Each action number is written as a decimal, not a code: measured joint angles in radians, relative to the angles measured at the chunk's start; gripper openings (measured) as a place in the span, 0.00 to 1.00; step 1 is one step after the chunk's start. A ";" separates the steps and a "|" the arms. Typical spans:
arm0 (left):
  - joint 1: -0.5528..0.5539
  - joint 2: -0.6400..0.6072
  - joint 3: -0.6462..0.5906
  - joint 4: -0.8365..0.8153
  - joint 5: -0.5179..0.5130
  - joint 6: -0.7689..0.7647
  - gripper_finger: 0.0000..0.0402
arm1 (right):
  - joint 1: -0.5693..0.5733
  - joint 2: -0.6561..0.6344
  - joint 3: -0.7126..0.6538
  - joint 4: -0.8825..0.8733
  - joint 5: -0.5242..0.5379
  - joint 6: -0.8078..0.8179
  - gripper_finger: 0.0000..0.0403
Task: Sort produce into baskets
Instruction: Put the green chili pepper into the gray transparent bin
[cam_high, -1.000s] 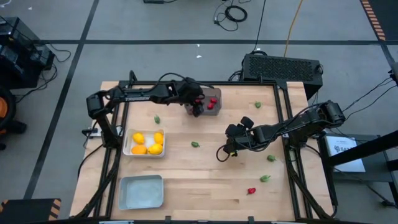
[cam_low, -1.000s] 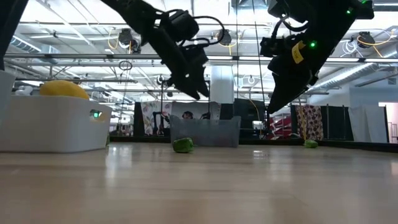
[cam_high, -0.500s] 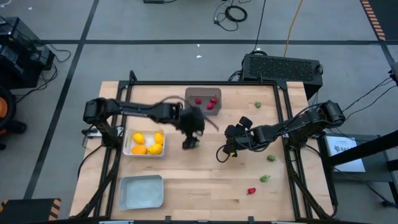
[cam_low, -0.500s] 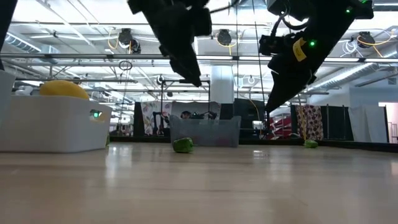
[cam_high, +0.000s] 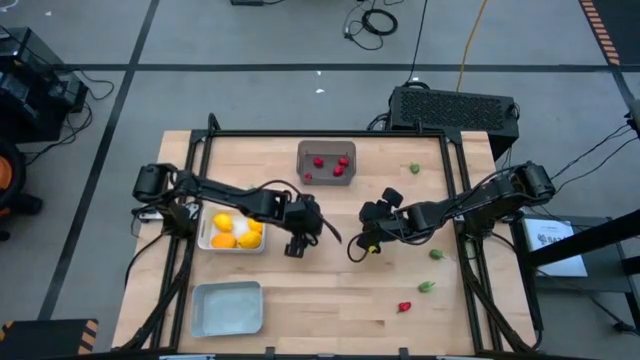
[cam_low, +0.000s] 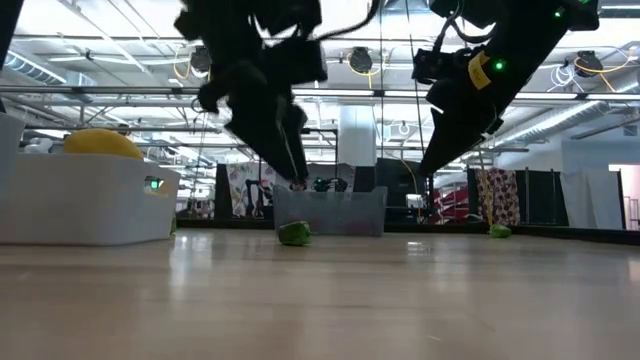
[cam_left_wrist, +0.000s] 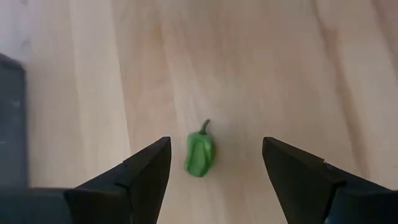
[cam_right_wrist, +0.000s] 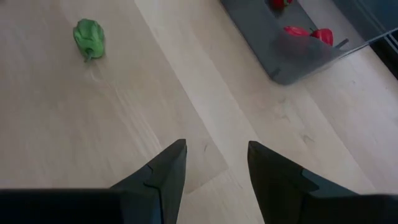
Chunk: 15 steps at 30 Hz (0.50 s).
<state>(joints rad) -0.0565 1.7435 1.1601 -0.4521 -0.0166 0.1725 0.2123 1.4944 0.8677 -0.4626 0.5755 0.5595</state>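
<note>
Produce lies scattered over a pale wooden table (cam_high: 330, 290) standing on a grey floor marked with dark tape lines, seen from the high view. A large black box (cam_high: 452, 108) sits behind the far edge. Loose green pieces rest near the far right corner (cam_high: 414, 169), by the right edge (cam_high: 436, 254) and just below that (cam_high: 426, 286), with a red piece (cam_high: 405, 307) near the front right. The dark grey bin (cam_high: 326, 164) at the far middle holds red pieces, the white tray (cam_high: 204, 232) on the left holds yellow-orange rounds (cam_high: 223, 222), and the light grey-blue tray (cam_high: 228, 307) sits at the front left. The left gripper (cam_high: 297, 246) hangs at table centre; the right gripper (cam_high: 368, 246) hovers just beside it.

From the low view, a workshop with ceiling lights and hanging cables fills the background; a green pepper (cam_low: 294, 233) lies before the grey bin (cam_low: 330, 212).

The left wrist view shows the green pepper (cam_left_wrist: 200, 153) on bare wood between spread fingers (cam_left_wrist: 149, 171), untouched.

The right wrist view shows spread fingers (cam_right_wrist: 166, 167) holding nothing, the pepper (cam_right_wrist: 89, 36) and the grey bin (cam_right_wrist: 292, 50) beyond.
</note>
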 joint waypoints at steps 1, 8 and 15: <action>0.008 0.000 -0.018 0.022 0.007 0.000 0.65 | 0.000 0.000 0.000 0.004 0.000 -0.001 0.40; 0.046 0.001 -0.094 0.144 0.070 -0.002 0.65 | 0.000 0.000 0.000 0.017 0.000 -0.023 0.40; 0.050 0.010 -0.155 0.275 0.082 -0.002 0.65 | 0.000 0.000 0.000 0.019 0.000 -0.026 0.40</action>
<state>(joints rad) -0.0067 1.7540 1.0052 -0.1767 0.0649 0.1707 0.2123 1.4944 0.8677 -0.4438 0.5751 0.5339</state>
